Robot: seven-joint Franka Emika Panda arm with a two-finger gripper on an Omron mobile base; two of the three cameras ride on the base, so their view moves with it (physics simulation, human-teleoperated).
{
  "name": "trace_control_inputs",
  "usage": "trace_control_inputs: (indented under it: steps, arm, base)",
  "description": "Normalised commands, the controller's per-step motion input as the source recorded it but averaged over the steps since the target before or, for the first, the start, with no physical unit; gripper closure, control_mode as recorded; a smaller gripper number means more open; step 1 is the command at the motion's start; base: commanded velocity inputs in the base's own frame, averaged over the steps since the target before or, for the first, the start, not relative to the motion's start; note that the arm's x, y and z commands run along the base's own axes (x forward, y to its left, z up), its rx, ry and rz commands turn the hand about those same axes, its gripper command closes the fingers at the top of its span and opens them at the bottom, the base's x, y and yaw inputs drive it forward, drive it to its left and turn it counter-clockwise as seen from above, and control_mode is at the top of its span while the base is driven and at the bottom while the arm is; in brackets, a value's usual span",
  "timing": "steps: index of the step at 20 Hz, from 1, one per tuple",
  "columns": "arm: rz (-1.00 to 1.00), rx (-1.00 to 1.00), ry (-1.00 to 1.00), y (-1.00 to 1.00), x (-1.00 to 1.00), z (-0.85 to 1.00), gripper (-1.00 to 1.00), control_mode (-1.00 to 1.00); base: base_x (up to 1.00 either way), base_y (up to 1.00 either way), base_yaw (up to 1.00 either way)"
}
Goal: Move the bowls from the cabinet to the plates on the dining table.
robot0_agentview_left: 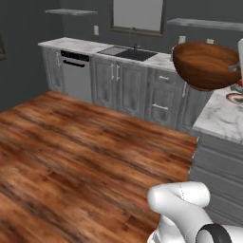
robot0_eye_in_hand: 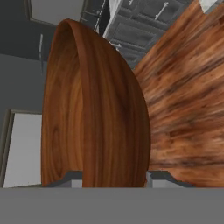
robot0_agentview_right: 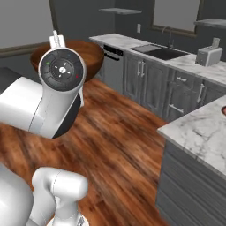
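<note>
I see the gripper [robot0_eye_in_hand: 113,177] grasping the brown bowl [robot0_agentview_left: 205,64] by its rim, one finger on each side. The bowl hangs in the air, near the edge of the dining table [robot0_agentview_left: 223,118], above the wooden floor [robot0_agentview_left: 71,152].

Arm raised high, wrist turned sideways; tool [robot0_eye_in_hand: 113,177] clamped w/ one finger each side of brown bowl [robot0_eye_in_hand: 87,109] wall, carrying it in air.

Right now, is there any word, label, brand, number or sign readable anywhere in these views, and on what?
None readable.
Dishwasher: dark control strip, no legible marks.
Toaster: no brand visible.
Robot's round wrist cap: small coloured dots and a symbol, too small to read.
Brown bowl, clamped at its rim by the gripper: plain wood grain, no label.
</note>
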Motion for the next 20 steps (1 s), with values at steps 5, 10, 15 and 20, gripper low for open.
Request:
trace_control_inputs:
  steps: [5,10,15,20]
  arm:
    - [0.0,0.0,0.0,0.0,0.0,0.0,1.0,1.0]
    - [0.0,0.0,0.0,0.0,0.0,0.0,1.0,1.0]
    - [0.0,0.0,0.0,0.0,0.0,0.0,1.0,1.0]
    - [0.0,0.0,0.0,0.0,0.0,0.0,1.0,1.0]
  base:
    - [0.62,-0.09,0.05]
    - [0.48,-0.27,0.06]
    - [0.28,-0.5,0.01]
    - [0.47,-0.34,0.01]
